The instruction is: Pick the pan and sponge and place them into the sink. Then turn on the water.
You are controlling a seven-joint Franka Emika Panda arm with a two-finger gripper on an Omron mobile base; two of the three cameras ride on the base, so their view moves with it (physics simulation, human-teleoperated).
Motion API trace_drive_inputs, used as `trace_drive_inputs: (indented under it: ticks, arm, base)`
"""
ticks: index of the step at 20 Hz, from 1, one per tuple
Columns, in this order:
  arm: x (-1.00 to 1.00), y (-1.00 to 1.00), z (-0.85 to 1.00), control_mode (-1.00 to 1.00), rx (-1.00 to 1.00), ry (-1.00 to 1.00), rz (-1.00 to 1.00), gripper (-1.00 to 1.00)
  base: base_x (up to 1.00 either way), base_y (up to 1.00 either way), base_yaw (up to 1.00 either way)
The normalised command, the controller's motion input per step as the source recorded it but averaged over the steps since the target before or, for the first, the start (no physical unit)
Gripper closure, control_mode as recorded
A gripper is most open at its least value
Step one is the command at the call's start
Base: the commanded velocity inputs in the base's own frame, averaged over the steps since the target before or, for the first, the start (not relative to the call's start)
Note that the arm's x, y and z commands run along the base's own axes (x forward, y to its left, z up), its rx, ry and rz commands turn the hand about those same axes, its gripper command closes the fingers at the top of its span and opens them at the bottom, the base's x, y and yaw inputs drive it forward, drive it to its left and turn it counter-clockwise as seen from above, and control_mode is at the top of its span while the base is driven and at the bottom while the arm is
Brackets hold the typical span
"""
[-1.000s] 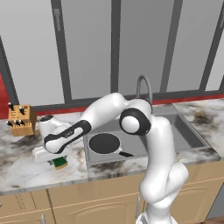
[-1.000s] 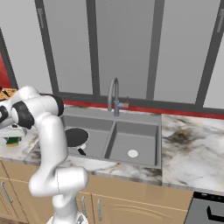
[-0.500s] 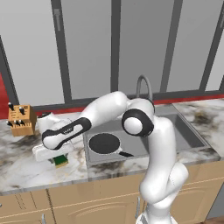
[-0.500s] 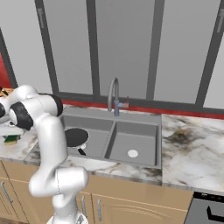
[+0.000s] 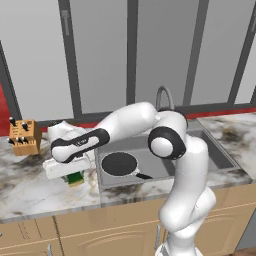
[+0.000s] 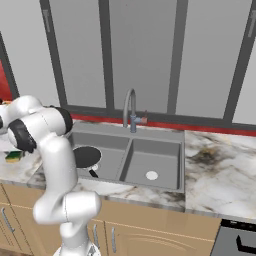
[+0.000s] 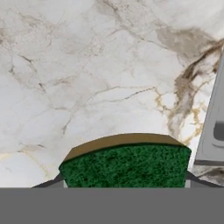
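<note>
Lying flat in the left basin of the grey rectangular double-basin sink is the round, shallow, dark grey-black frying pan, its short black handle pointing toward the front rim; it sits where the task wants it, so that item reads as done. Item two, the small rectangular sponge with green top and yellow underside, is at the marbled white-and-brown stone counter just left of the sink, directly under the white arm's hand. Two-finger gripper: jaws parted fairly wide with the sponge's green face between the dark tips, apparently clasping it across its width, though contact at the pads cannot be confirmed. Tall curved grey gooseneck faucet: no stream at the spout, fitting for a step that comes last. Wooden knife block: far left, well apart, not involved.
</note>
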Motion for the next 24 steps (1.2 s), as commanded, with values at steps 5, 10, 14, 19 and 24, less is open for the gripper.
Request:
trace_drive_inputs:
  ticks: [5, 10, 14, 19, 24]
  arm:
    - [-0.02, -0.36, 0.27, -1.00, -0.04, 0.02, -0.09, 1.00]
    - [-0.11, -0.44, 0.21, -1.00, -0.04, -0.01, -0.05, 1.00]
    - [-0.08, -0.48, 0.15, -1.00, -0.06, -0.01, -0.04, 1.00]
    - [-0.11, -0.52, 0.19, -1.00, -0.05, -0.03, -0.01, 1.00]
    - [-0.15, -0.52, 0.19, -1.00, -0.04, -0.05, 0.00, 1.00]
  base:
    - [0.00, 0.00, 0.00]
    - [0.00, 0.00, 0.00]
    - [0.00, 0.00, 0.00]
    - [0.00, 0.00, 0.00]
    - [0.00, 0.00, 0.00]
